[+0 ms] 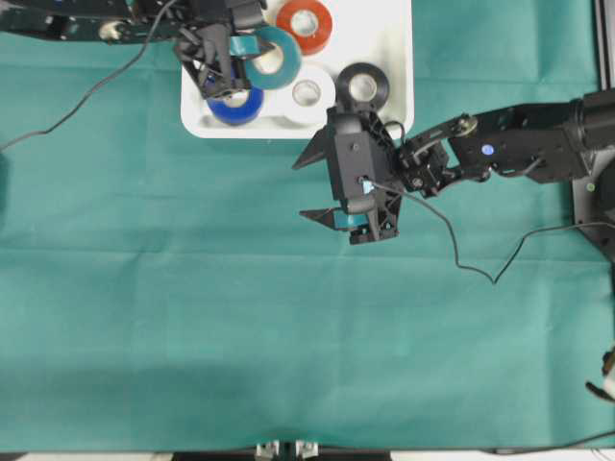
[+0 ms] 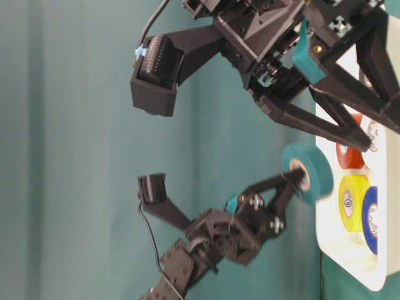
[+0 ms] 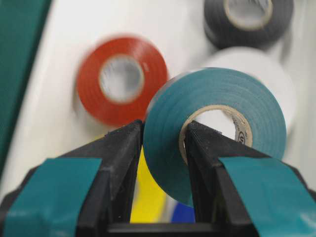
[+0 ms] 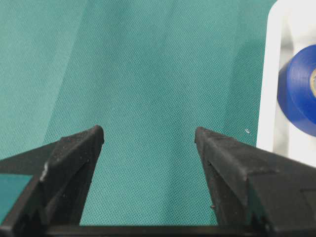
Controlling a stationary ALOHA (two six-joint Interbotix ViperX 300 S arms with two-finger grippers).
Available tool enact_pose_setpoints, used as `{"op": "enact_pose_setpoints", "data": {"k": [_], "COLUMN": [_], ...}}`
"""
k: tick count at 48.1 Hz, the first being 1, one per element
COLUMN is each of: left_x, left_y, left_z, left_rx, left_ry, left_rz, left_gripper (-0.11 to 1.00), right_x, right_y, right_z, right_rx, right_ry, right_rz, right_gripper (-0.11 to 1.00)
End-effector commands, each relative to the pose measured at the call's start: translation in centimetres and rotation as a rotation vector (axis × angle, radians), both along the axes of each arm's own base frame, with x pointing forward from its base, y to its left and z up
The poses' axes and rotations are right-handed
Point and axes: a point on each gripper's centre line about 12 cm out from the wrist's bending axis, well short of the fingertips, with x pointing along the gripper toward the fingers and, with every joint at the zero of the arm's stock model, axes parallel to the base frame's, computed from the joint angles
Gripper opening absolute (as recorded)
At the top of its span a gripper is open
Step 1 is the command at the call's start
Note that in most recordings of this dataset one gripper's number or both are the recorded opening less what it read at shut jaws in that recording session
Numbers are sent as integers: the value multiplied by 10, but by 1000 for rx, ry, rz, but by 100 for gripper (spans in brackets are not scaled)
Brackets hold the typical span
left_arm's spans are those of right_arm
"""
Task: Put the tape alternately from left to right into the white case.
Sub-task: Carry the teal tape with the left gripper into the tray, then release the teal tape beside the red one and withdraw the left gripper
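Note:
The white case (image 1: 384, 43) lies at the top centre of the green cloth. In it are a red-orange roll (image 1: 305, 24), a blue roll (image 1: 237, 108), a white roll (image 1: 307, 93) and a black roll (image 1: 363, 86). A yellow roll (image 2: 352, 201) shows in the table-level view. My left gripper (image 3: 165, 129) is shut on the teal tape (image 3: 217, 131), one finger through the core and one outside, holding it above the case. My right gripper (image 1: 300, 189) stands open and empty over the cloth just in front of the case, with the blue roll (image 4: 298, 96) beyond it to the left.
Green cloth (image 1: 192, 317) covers the table. A black cable (image 1: 461, 259) trails from the right arm across the cloth. Another cable (image 1: 86, 96) runs from the left arm to the left edge. The table's front edge lies along the bottom.

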Motion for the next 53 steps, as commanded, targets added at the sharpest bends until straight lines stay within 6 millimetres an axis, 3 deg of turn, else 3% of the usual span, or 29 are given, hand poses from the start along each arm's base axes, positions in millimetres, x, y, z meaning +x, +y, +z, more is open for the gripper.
{"op": "enact_pose_setpoints", "data": {"k": [1,18,34,39,49,53], "left_x": [13,33,35,35,32,30], "left_y": [8,19,22,21,19,18], "left_z": [20,13,15,14,14,16], "left_rx": [49,115,125,128,165,168], "left_ry": [-71,-84,-90,-87,-71,-71], "left_rz": [-7,-41,-42,-46,-77,-79], "left_gripper": [-3,-3,-1,16,76,93], "right_x": [2,1,1,1,1,1], "right_y": [1,1,1,1,1,1], "right_z": [14,14,12,11,8,8], "right_rx": [6,4,3,3,3,4], "right_ry": [-41,-38,-34,-31,-24,-25], "right_rz": [2,2,3,3,3,4], "right_gripper": [81,81,81,81,81,81]}}
